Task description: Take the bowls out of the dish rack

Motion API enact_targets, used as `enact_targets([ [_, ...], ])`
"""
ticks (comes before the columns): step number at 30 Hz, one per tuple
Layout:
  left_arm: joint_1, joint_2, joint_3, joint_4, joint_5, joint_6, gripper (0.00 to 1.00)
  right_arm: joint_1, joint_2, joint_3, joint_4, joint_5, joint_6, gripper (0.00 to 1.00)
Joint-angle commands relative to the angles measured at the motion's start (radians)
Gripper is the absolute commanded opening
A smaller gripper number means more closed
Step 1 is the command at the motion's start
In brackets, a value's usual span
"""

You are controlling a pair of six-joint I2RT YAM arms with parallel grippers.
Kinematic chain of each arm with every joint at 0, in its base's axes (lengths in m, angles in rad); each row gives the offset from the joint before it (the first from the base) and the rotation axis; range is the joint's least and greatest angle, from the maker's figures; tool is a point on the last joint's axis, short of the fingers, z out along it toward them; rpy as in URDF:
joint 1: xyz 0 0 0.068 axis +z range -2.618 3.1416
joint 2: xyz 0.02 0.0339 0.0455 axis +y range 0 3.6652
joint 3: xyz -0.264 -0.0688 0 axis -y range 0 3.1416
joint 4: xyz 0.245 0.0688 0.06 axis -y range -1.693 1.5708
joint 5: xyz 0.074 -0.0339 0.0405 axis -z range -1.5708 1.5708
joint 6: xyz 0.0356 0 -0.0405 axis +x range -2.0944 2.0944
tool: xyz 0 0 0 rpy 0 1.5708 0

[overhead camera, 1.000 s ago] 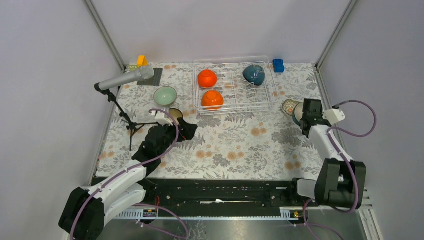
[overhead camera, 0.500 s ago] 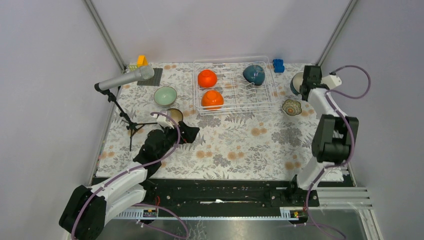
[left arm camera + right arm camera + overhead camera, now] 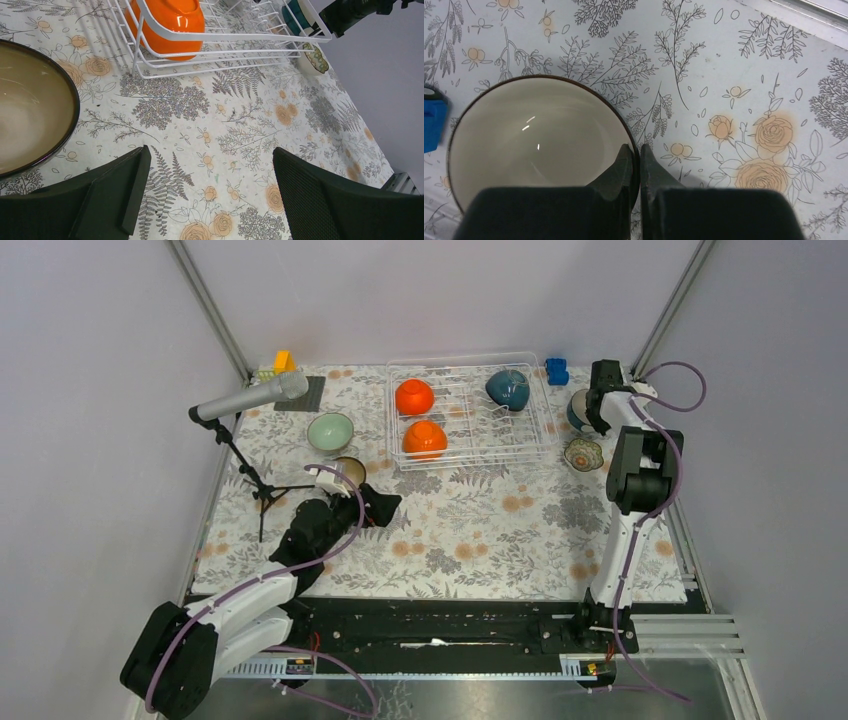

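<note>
Three bowls [image 3: 425,438] are sitting in the dish rack [image 3: 468,462] seen from above, with the right gripper [image 3: 598,408] holding a fourth bowl [image 3: 578,410] just past its right end. Left wrist: the left gripper [image 3: 210,200] is gaping empty beside a brown-rimmed bowl [image 3: 30,110], risking a nudge. Right wrist: fingers [image 3: 626,165] are pinching only the rim, so the fourth bowl could be tipping loose near the blue block [image 3: 431,125].

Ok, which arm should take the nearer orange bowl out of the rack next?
Left, probably: the left pincer is open, empty, near the dish rack corner holding that orange bowl. The right pincer is shut on a white-lined bowl's rim beyond the rack's right side.
</note>
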Motion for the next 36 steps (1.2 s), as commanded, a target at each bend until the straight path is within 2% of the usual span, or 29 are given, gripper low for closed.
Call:
enact_targets([
  [1, -0.002, 0.009, -0.005, 0.077, 0.022, 0.020, 0.97, 0.003, 0.014, 0.082, 0.010, 0.056, -0.004, 0.00],
  [9, -0.002, 0.007, -0.002, 0.069, 0.017, 0.023, 0.97, 0.011, 0.013, 0.085, 0.010, 0.082, -0.055, 0.10],
  [10, -0.002, 0.004, -0.002, 0.067, 0.017, 0.023, 0.97, 0.015, 0.004, 0.086, 0.011, 0.092, -0.070, 0.39],
  [11, -0.002, 0.000, -0.003, 0.065, 0.016, 0.023, 0.97, 0.018, -0.008, 0.085, 0.029, 0.091, -0.100, 0.77],
  [12, -0.002, -0.005, -0.004, 0.063, 0.016, 0.023, 0.97, 0.024, -0.021, 0.083, 0.043, 0.090, -0.132, 0.88],
  [15, -0.002, -0.009, -0.003, 0.062, 0.019, 0.023, 0.97, 0.048, -0.063, 0.080, 0.071, 0.089, -0.227, 0.99],
  [18, -0.002, -0.009, -0.003, 0.062, 0.025, 0.022, 0.97, 0.090, -0.126, 0.065, 0.108, 0.142, -0.326, 1.00],
  [22, -0.002, -0.015, -0.003, 0.059, 0.026, 0.021, 0.97, 0.179, -0.217, -0.007, 0.284, 0.129, -0.582, 1.00],
  [24, -0.002, -0.017, -0.003, 0.059, 0.028, 0.021, 0.97, 0.200, -0.245, -0.028, 0.332, 0.034, -0.716, 1.00],
  [30, -0.002, -0.018, -0.003, 0.057, 0.027, 0.023, 0.97, 0.259, -0.304, -0.054, 0.341, -0.313, -0.961, 1.00],
  [33, -0.002, -0.018, -0.003, 0.057, 0.025, 0.024, 0.97, 0.299, -0.301, -0.044, 0.336, -0.380, -1.057, 1.00],
  [36, -0.002, -0.018, -0.003, 0.057, 0.023, 0.025, 0.97, 0.357, -0.266, -0.006, 0.304, -0.382, -1.180, 1.00],
])
